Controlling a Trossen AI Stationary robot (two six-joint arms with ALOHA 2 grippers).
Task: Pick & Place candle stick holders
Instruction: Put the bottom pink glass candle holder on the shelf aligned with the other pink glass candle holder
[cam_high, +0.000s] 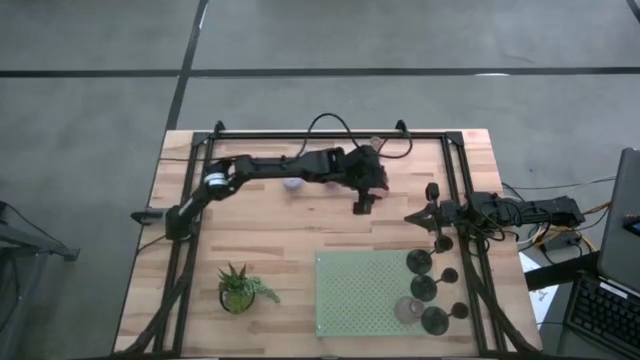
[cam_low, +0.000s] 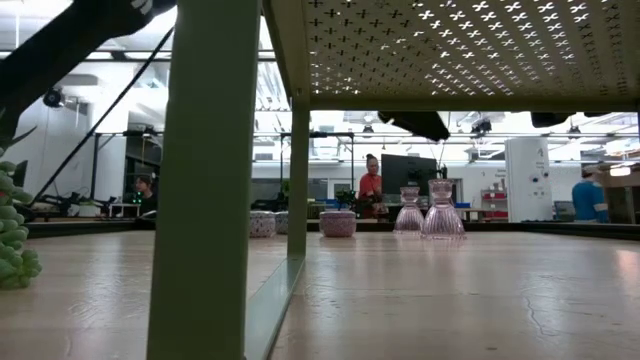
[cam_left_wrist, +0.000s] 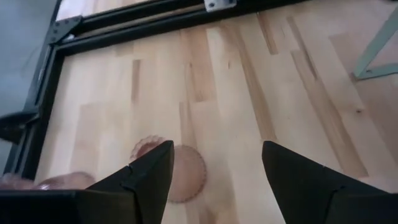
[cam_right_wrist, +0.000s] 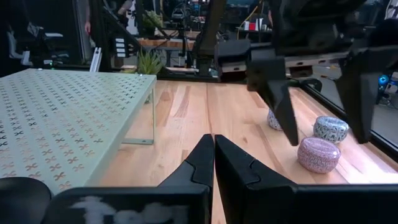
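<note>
My left gripper (cam_high: 362, 204) is open and hangs over the table's far middle. In the left wrist view its fingers (cam_left_wrist: 214, 149) stand apart above a pink bell-shaped holder (cam_left_wrist: 186, 174), seen from above, without touching it. Two pink holders (cam_low: 428, 212) stand upright on their bases on the wood. Short round lilac holders (cam_right_wrist: 318, 154) stand on the table near the left gripper (cam_right_wrist: 320, 115); one shows under the left arm (cam_high: 292, 184). My right gripper (cam_high: 412, 218) is shut and empty at the right. Several black holders (cam_high: 428, 290) stand on their round bases at the near right.
A pale green perforated stand (cam_high: 360, 295) on thin legs (cam_low: 200, 200) takes up the near middle. A small potted plant (cam_high: 240, 288) stands near left. A black frame rail (cam_high: 330, 135) runs along the far edge. People show in the room behind.
</note>
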